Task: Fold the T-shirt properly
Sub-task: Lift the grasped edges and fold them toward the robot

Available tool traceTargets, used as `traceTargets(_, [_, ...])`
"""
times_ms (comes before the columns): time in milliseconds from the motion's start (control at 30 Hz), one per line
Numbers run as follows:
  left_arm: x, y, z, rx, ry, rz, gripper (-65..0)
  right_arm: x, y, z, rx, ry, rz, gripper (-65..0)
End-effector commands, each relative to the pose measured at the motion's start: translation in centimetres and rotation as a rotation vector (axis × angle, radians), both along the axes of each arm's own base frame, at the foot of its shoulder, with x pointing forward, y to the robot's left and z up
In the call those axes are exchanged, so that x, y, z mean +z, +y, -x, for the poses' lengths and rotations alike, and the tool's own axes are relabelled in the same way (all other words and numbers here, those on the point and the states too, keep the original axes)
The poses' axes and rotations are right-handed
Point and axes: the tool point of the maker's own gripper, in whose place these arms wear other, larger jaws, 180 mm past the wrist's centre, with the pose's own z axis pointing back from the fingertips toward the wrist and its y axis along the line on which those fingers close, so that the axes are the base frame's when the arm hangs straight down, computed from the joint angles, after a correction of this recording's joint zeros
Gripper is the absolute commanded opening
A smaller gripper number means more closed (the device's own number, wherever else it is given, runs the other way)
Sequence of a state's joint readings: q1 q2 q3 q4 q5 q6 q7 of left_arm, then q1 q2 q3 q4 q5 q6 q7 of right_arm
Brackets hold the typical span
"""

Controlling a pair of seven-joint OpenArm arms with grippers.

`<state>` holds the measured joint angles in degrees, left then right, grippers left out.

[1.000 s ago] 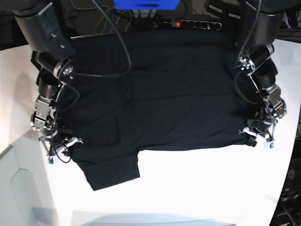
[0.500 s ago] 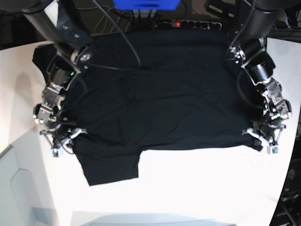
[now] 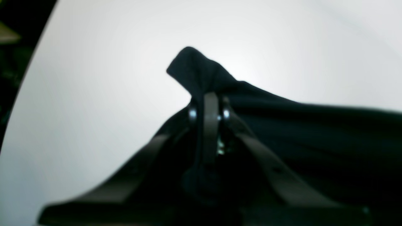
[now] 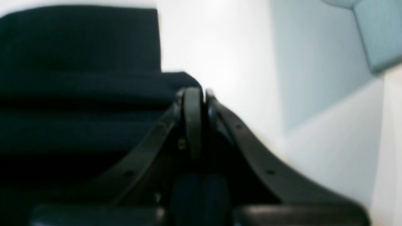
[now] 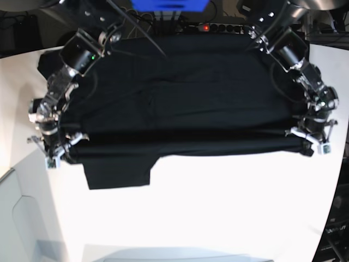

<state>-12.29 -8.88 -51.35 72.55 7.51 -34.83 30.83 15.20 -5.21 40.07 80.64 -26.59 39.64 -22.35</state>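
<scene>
Looking down from the base view, you have these things before you, largest first:

Table (image 5: 218, 207): white, rounded at its near edge, bearing everything else.

T-shirt (image 5: 185, 98): large, black, plain side up, spread over the far half of the table. Its near hem is raised off the table into a taut, straight band stretched between your two grippers. One sleeve (image 5: 117, 172) hangs below that band, toward the table's near edge, on the side of your right arm.

Power strip (image 5: 210, 27): dark, with a red light, just beyond the T-shirt's far edge.

Right gripper (image 5: 54, 147): at the T-shirt's near corner on the base view's left. Your jaws are pressed fully together, pinching the black cloth; the right wrist view shows fabric running up to the closed tips (image 4: 194, 97).

Left gripper (image 5: 315, 136): at the T-shirt's opposite near corner. Your jaws are clamped tight on the hem, and the left wrist view shows a peak of cloth (image 3: 201, 75) poking out past the closed tips.
</scene>
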Motion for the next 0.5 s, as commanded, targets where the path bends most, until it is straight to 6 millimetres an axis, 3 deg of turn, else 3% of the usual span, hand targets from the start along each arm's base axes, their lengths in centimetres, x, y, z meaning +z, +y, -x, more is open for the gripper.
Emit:
traceTargets(0, [1.9, 1.2, -0.1, 0.029, -0.054, -0.037, -64.9, 1.9, -0.6, -0.6, 0.003, -0.060, 0.027, -65.0])
traceTargets(200, [-1.1, 0.1, 3.5, 0.034, 0.015, -0.014, -64.9, 0.6, -0.6, 2.0, -0.009, -0.037, 0.014, -65.0])
traceTargets(467, [-2.4, -0.7, 6.5, 0.032, -0.010, 0.077, -64.5, -0.2, -0.4, 3.8, -0.009, -0.025, 0.001, -65.0])
